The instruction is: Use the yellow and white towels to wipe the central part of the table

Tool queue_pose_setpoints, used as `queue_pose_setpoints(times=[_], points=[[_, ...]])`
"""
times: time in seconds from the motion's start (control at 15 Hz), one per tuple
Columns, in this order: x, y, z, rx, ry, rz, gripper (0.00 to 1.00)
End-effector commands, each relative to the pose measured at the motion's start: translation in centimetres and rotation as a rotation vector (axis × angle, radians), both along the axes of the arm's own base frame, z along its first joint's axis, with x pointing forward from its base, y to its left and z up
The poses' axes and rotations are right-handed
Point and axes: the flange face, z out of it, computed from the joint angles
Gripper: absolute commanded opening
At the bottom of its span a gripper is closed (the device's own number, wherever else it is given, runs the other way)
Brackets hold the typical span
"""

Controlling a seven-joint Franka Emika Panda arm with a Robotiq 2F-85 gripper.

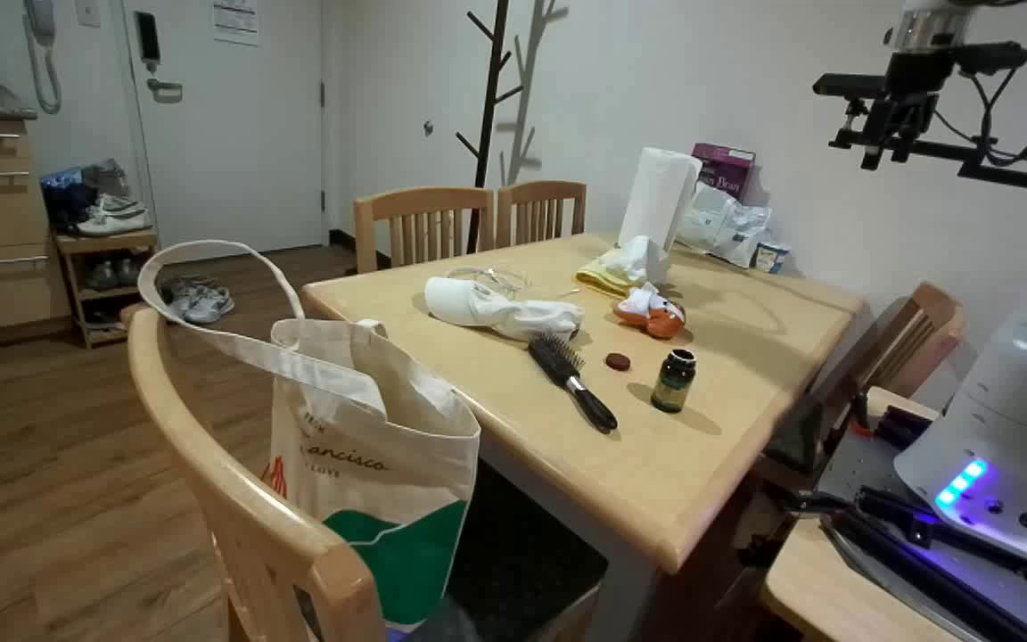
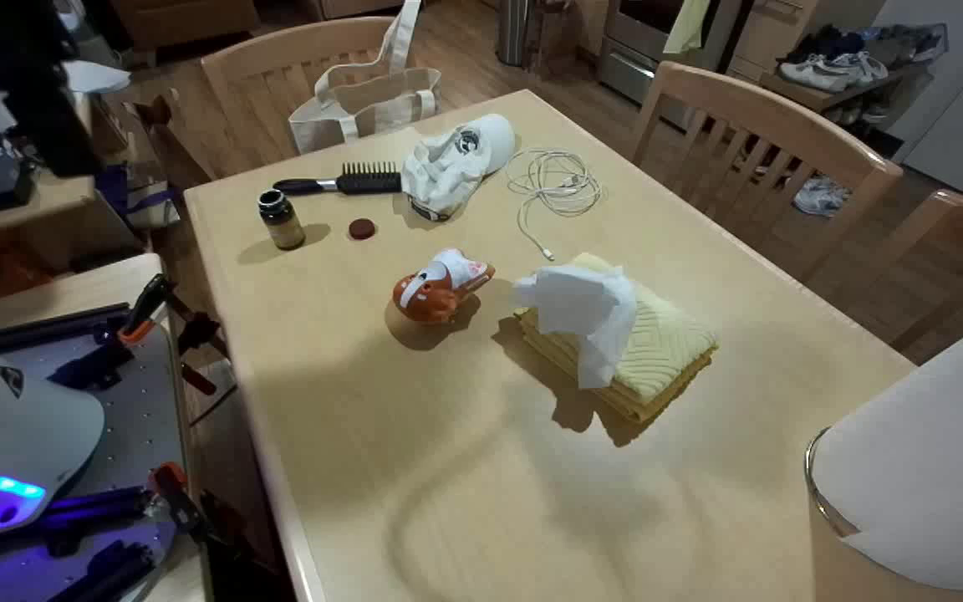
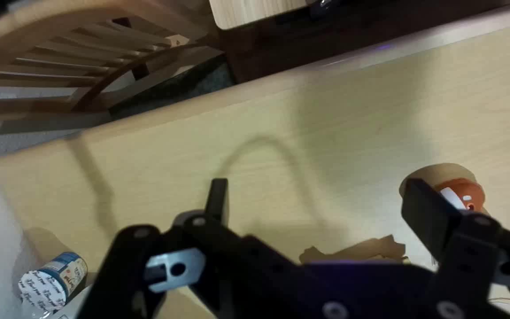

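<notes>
Robotiq gripper (image 3: 319, 195), spread wide, unladen; raised, presumably for clearance. Yellow and white towels (image 2: 670, 334), white crumpled atop yellow, probably for easy grasping; on table (image 2: 348, 468), 4 o'clock from plush toy (image 2: 427, 301) in an exterior view. Tote bag (image 1: 389, 486), apparently hooked over chair back (image 1: 250, 499) for support; marked "ancisco", "LOVE".

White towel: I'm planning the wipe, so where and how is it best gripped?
Probably pinch the white towel by its raised, crumpled top, coming straight down from above with the open gripper: it stands up in loose folds, uncovered, on the folded yellow towel.
</notes>
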Motion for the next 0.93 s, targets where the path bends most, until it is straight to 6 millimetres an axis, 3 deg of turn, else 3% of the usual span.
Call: queue_pose_setpoints(times=[0.0,0.13,0.4,0.53,0.87], points=[[0.0,0.0,0.1,0.000,0.001,0.000,1.00],[1.2,1.6,0.3,0.101,-0.024,0.023,1.00],[3.8,8.4,1.0,0.356,-0.056,0.103,1.00],[5.1,11.7,1.3,0.377,-0.082,0.096,1.00],[7.9,18.3,1.8,0.275,-0.114,-0.159,1.00]])
